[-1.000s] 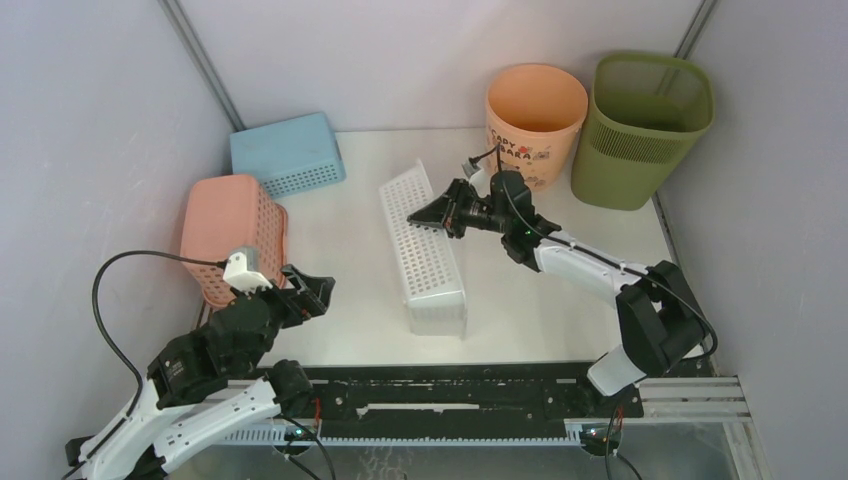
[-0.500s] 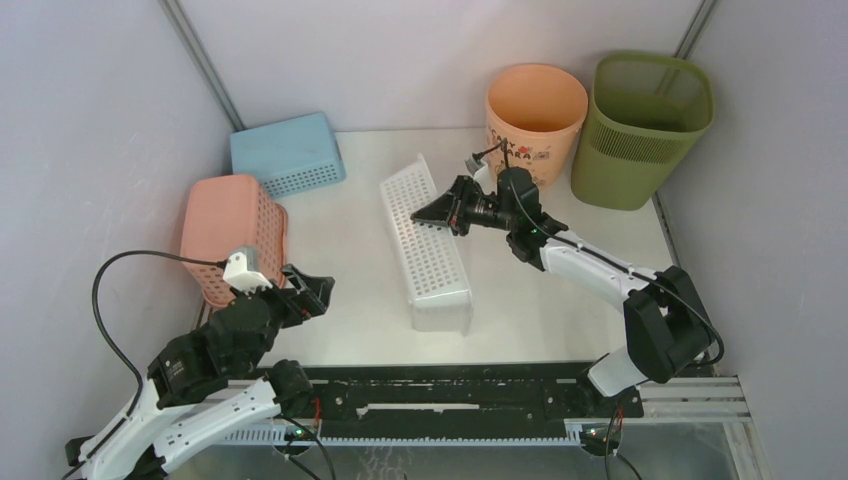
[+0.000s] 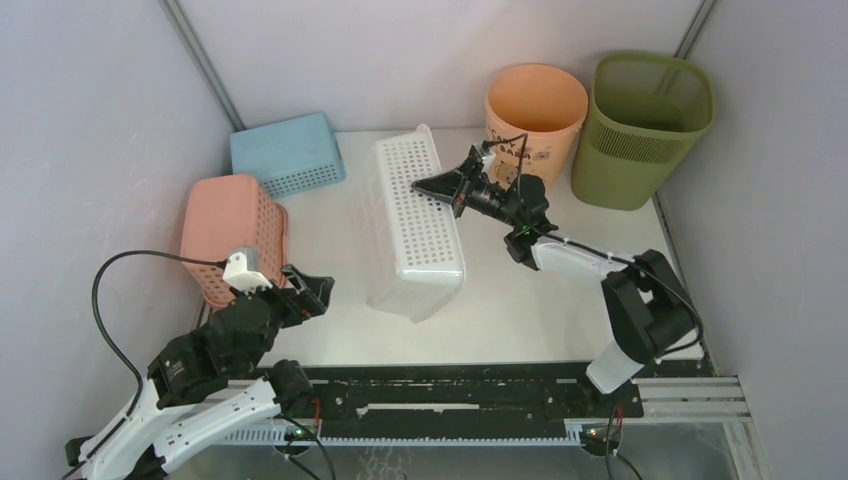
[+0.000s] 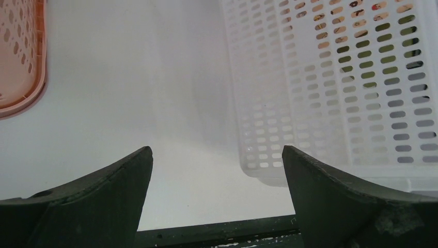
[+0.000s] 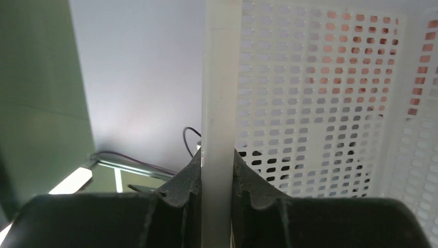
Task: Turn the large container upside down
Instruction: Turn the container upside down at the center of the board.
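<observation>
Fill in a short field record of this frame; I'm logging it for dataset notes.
right fingers: shut on the long rim of the white basket
white basket: tilted, held rim raised above the table
left fingers: open, empty, near pink basket
green bin: upright, far right corner, untouched
peach bucket: upright, beside green bin
blue basket: far left corner

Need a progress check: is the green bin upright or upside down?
Upright: the green bin stands on its base, open mouth facing up.
</observation>
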You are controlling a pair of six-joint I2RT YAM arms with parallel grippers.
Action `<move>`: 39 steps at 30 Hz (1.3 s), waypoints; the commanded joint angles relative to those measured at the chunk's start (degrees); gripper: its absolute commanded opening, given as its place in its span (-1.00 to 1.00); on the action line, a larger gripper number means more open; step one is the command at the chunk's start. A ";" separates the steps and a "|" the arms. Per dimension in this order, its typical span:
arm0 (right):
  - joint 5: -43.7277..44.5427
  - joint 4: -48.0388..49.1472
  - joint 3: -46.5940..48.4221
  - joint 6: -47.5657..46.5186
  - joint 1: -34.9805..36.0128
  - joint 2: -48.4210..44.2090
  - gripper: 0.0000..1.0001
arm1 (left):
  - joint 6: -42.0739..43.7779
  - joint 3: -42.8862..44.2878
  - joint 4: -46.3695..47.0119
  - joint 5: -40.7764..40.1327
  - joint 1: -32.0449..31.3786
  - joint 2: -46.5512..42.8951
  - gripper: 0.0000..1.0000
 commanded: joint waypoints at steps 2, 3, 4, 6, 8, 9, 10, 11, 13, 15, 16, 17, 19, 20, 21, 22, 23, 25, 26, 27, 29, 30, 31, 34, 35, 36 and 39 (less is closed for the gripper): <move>8.60 28.91 -3.30 16.64 -0.53 7.04 -1.00 | 1.44 2.95 1.37 -1.12 0.25 -0.09 0.99; 9.78 32.00 -3.39 17.94 -0.42 8.73 -1.00 | 1.54 3.16 1.38 -1.12 0.25 -0.11 0.99; 11.06 34.65 -3.44 19.00 -0.26 10.35 -1.00 | 1.69 3.31 1.29 -1.12 0.25 -0.09 0.99; 12.71 37.36 -3.45 19.60 0.11 12.91 -1.00 | 1.89 3.45 1.23 -1.12 0.25 -0.09 0.99; 13.90 37.68 -3.67 17.96 0.34 14.36 -1.00 | 1.95 3.55 1.09 -1.12 0.25 -0.17 0.99; 14.51 37.71 -3.81 17.22 0.51 14.99 -1.00 | 1.91 3.53 1.04 -1.08 0.25 -0.25 0.99; 14.99 37.79 -3.86 16.62 0.63 15.62 -1.00 | 1.91 3.65 0.94 -1.16 0.25 -0.53 1.00; 15.26 37.76 -3.91 15.99 0.66 16.28 -1.00 | 1.90 3.63 0.83 -1.25 0.25 -0.80 1.00; 15.74 37.76 -4.16 15.20 0.82 17.45 -1.00 | 1.77 3.63 0.51 -1.50 0.25 -1.38 0.99; 15.44 37.75 -4.26 14.62 0.90 18.31 -1.00 | 1.82 3.62 0.32 -1.69 0.25 -1.79 0.99; 15.36 37.75 -4.41 14.56 0.96 18.66 -1.00 | 1.74 3.54 0.27 -1.80 0.25 -1.98 1.00; 15.27 37.80 -4.68 14.63 1.01 19.03 -1.00 | 1.73 3.51 0.21 -1.86 0.25 -2.13 1.00; 14.75 37.75 -4.68 14.68 1.02 19.80 -1.00 | 1.64 3.28 0.28 -1.91 0.25 -2.20 0.99; 14.63 37.75 -4.68 14.77 1.09 20.13 -1.00 | 1.64 3.09 0.44 -1.87 0.25 -2.19 1.00; 14.46 37.75 -4.68 14.85 1.16 20.51 -1.00 | 1.64 3.00 0.54 -1.83 0.25 -2.16 0.99; 14.09 37.76 -4.66 15.01 1.14 20.81 -1.00 | 1.64 2.93 0.62 -1.75 0.26 -2.13 0.99; 13.77 37.75 -4.68 15.14 1.10 21.23 -1.00 | 1.63 2.91 0.62 -1.74 0.25 -2.05 0.99; 12.71 37.75 -4.67 15.59 1.05 21.99 -1.00 | 1.64 2.89 0.58 -1.74 0.25 -2.02 0.99; 12.07 37.71 -4.75 15.75 1.01 22.31 -0.90 | 1.64 2.86 0.64 -1.78 0.25 -2.02 1.00; 11.69 37.71 -4.77 15.87 1.02 22.63 -0.76 | 1.64 2.82 0.64 -1.82 0.29 -2.04 0.99; 11.54 37.67 -5.43 15.87 1.01 22.98 -0.56 | 1.60 2.89 0.83 -1.76 0.25 -1.94 0.99; 11.56 37.67 -5.73 15.94 1.01 23.13 -0.48 | 1.61 2.88 0.88 -1.74 0.25 -1.87 0.99; 11.47 37.67 -5.95 16.00 1.01 23.29 -0.44 | 1.64 2.76 0.97 -1.66 0.25 -1.77 0.99; 11.04 37.59 -6.30 16.18 0.88 23.53 -0.30 | 1.73 2.70 0.94 -1.64 0.25 -1.56 0.99; 10.79 37.53 -6.55 16.14 0.82 23.48 -0.27 | 1.77 2.72 0.92 -1.65 0.25 -1.44 1.00; 10.70 37.45 -6.98 16.09 0.59 23.45 -0.21 | 1.73 2.65 0.98 -1.71 0.25 -1.45 0.99; 9.87 37.23 -8.57 16.13 -0.49 23.59 0.01 | 1.73 2.59 1.31 -1.73 0.25 -1.21 0.99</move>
